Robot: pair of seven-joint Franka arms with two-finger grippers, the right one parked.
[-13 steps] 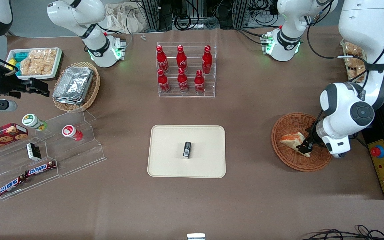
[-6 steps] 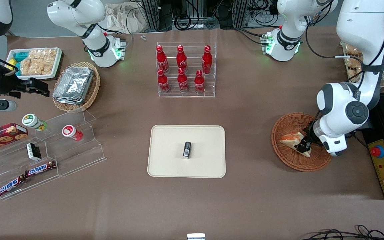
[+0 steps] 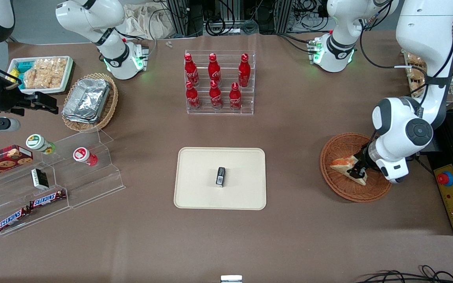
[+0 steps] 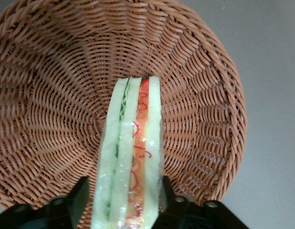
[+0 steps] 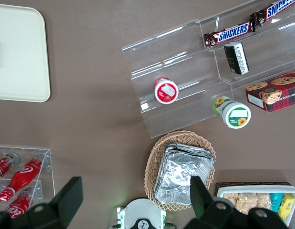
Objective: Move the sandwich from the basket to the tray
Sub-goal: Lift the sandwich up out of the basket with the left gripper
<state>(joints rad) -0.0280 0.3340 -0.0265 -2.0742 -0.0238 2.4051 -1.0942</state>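
Observation:
The sandwich (image 3: 345, 164), a cream wedge with orange-red filling, lies in the round reddish-brown wicker basket (image 3: 338, 189) toward the working arm's end of the table. My left gripper (image 3: 358, 171) is down in the basket at the sandwich's wide end. In the left wrist view the sandwich (image 4: 130, 157) stands on edge between the gripper's (image 4: 123, 200) black fingers (image 4: 78, 198). One finger touches the bread, and the other stands a narrow gap off it. The cream-beige tray (image 3: 195, 192) lies at the table's middle and also shows in the right wrist view (image 5: 18, 57).
A small black packet (image 3: 220, 175) lies on the tray. A clear rack of red bottles (image 3: 219, 84) stands farther from the front camera than the tray. A yellow box with a red button (image 3: 452, 192) sits beside the basket. Clear shelves with snacks (image 3: 73, 173) stand toward the parked arm's end.
The left arm's elbow and wrist have shifted slightly toward the table's middle. The gripper has stayed at the sandwich's wide end. The sandwich has not moved.

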